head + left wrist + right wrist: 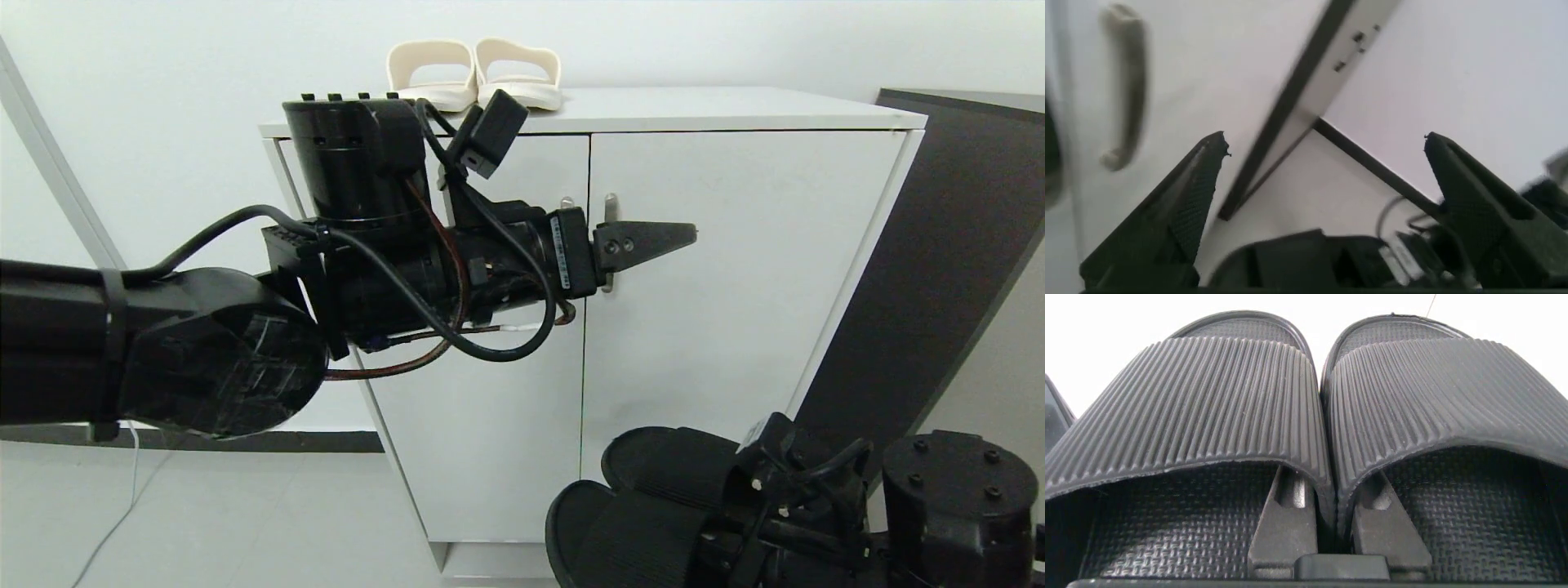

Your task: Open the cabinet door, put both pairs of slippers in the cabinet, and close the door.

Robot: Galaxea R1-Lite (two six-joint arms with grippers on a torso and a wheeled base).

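Observation:
The white cabinet [735,286] stands with both doors shut. A cream pair of slippers [475,73] rests on its top, toward the left. My left gripper [669,237] is level with the right door's handle [610,208], its tip over that door. In the left wrist view this gripper [1324,140] is open with nothing between its fingers, and a handle [1123,86] lies off to one side. Low at the right, my right gripper [1331,490] is shut on the black pair of slippers [645,506], pinching the two touching inner walls [1323,416].
A dark panel [939,245] leans along the cabinet's right side. The left door's handle [566,202] sits just behind the left wrist. Pale floor [204,523] spreads out to the left of the cabinet, with a thin cable [122,506] lying on it.

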